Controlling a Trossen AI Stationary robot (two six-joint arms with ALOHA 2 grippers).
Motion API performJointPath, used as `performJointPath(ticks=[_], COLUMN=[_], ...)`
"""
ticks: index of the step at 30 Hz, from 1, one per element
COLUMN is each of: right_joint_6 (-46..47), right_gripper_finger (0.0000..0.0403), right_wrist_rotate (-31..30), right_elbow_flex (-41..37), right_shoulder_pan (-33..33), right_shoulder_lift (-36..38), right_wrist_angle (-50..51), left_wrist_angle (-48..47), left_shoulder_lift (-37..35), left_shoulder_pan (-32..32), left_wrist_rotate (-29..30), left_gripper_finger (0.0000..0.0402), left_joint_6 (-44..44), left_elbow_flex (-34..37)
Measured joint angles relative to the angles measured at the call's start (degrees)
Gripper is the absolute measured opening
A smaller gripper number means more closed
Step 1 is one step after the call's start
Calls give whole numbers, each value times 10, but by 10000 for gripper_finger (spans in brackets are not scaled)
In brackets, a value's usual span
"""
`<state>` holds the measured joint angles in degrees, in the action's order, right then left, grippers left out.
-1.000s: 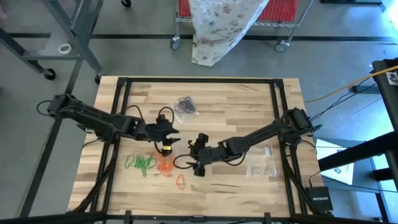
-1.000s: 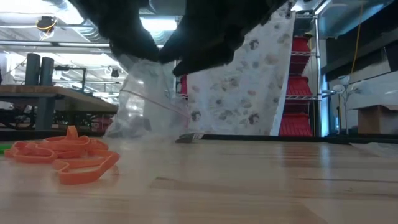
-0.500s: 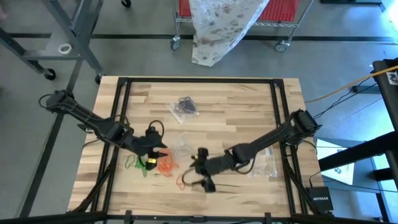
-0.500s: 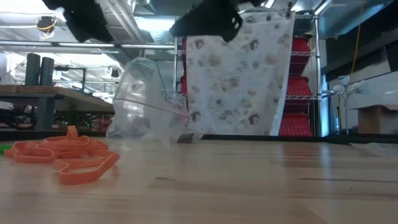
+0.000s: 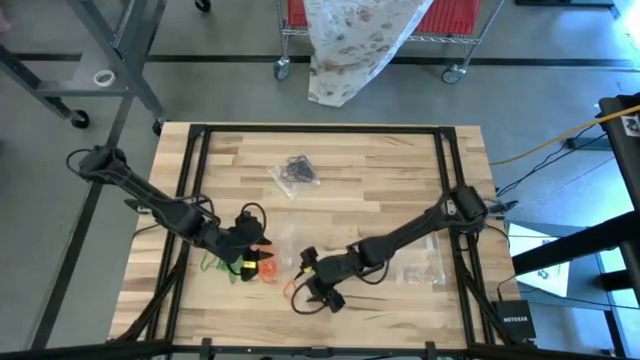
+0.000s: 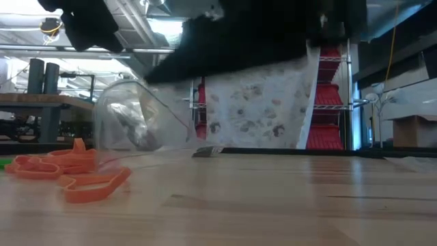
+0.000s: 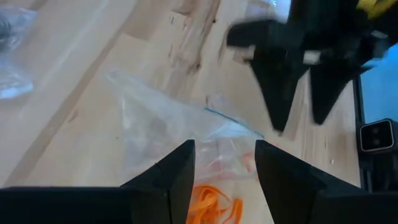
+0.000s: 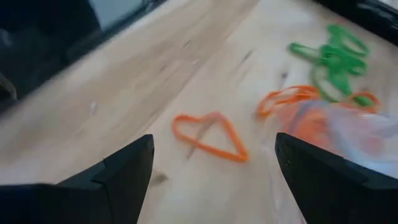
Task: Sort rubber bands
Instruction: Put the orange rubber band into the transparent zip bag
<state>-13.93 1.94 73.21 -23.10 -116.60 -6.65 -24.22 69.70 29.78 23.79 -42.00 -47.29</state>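
High view: both arms are reaching over the front half of the wooden table (image 5: 400, 160). The left gripper (image 5: 250, 262) is hovering over the green rubber bands (image 5: 215, 265) and the orange rubber bands (image 5: 266, 270); the right gripper (image 5: 322, 292) is sitting just beside a single orange loop (image 5: 292, 288). A clear bag of black rubber bands (image 5: 296, 170) is lying well apart toward the table's far side; another clear bag (image 5: 422, 262) is lying at the right. A small black box (image 5: 514, 320) on the floor is reading "NETGEAR". Low view: the orange pile (image 6: 65, 171) is resting on the tabletop, with a clear bag (image 6: 133, 126) standing behind it; dark arm parts are blurring across the top. Left wrist view: the left gripper (image 7: 225, 167) is showing its fingers (image 7: 174, 174) spread moderately apart, gripping nothing, above a clear bag (image 7: 174, 124) and orange bands (image 7: 211, 202); the right gripper (image 7: 298, 118) is hanging beyond. Right wrist view: the right gripper (image 8: 211, 171) is holding its fingers (image 8: 127, 171) wide and empty above the orange loop (image 8: 208, 138); the green bands (image 8: 336, 59) are lying farther off.
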Motion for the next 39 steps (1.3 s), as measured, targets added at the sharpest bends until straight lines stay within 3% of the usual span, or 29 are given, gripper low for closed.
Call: performJointPath(ticks=[4, 11, 19, 34, 39], right_joint_6=[-36, 22, 30, 77, 77], right_gripper_finger=[326, 308, 232, 55, 5], right_wrist_rotate=[4, 7, 49, 45, 41], right_elbow_flex=[0, 8, 59, 62, 93], right_shoulder_pan=[-2, 7, 14, 29, 29], right_shoulder_lift=[-35, -69, -111, -126, -126], right_wrist_angle=[-35, -98, -32, -27, 30], left_wrist_angle=[14, 14, 13, 20, 30], left_shoulder_lift=[10, 11, 11, 11, 11], left_shoulder_pan=[0, 3, 2, 6, 6], left_wrist_rotate=[0, 0, 0, 0, 0], left_gripper_finger=[159, 159, 159, 159, 159], left_joint_6=[-4, 2, 3, -1, 0], left_elbow_flex=[0, 0, 0, 0, 0])
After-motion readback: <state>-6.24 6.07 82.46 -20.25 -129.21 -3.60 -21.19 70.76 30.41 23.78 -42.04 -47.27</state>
